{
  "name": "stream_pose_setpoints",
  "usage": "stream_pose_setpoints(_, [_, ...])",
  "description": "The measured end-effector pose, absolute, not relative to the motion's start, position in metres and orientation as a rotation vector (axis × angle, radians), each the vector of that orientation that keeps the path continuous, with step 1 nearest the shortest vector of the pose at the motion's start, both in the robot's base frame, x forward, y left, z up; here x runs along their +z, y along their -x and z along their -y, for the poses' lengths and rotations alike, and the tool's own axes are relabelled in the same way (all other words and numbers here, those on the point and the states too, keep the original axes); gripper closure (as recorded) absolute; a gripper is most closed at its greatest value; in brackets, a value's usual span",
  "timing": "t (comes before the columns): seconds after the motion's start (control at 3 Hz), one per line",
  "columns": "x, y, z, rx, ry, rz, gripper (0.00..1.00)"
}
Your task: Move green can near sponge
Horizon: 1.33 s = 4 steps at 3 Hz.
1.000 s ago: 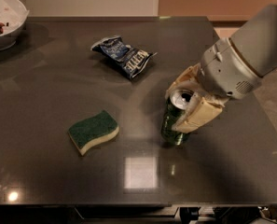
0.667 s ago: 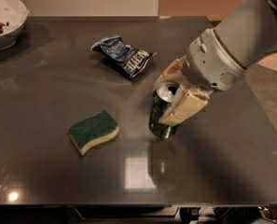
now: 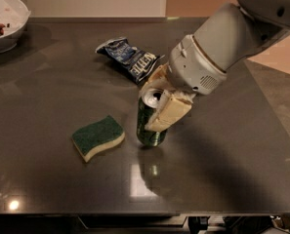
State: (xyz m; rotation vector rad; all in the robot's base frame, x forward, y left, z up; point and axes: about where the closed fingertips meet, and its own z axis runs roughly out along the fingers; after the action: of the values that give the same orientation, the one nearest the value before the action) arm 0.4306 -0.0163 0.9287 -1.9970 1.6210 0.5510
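Note:
The green can (image 3: 147, 126) is held upright just above the dark table, its silver top showing, a short way right of the sponge (image 3: 97, 137). The sponge lies flat, green scouring side up, with a pale foam base. My gripper (image 3: 159, 101) reaches in from the upper right and is shut on the can, with one cream finger (image 3: 168, 113) across its front right side and the other behind its top.
A blue and white snack bag (image 3: 130, 57) lies behind the can. A white bowl (image 3: 8, 21) with bits of food stands at the far left corner. The dark table (image 3: 222, 169) ends at the front edge near the bottom of the view.
My gripper has carried the green can leftward across the table, from well right of the sponge to close beside it.

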Motion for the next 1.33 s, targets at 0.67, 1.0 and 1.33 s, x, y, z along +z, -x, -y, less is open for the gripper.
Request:
stream_pose_setpoints(0.67, [0.913,-0.429,-0.008,0.587,2.04,-1.601,0.82])
stream_pose_setpoints(1.0, [0.908,-0.427,-0.015,0.589,2.054,-1.598,0.59])
stream_pose_setpoints(1.33, [0.903,-0.424,-0.019,0.591,2.06,-1.595,0.36])
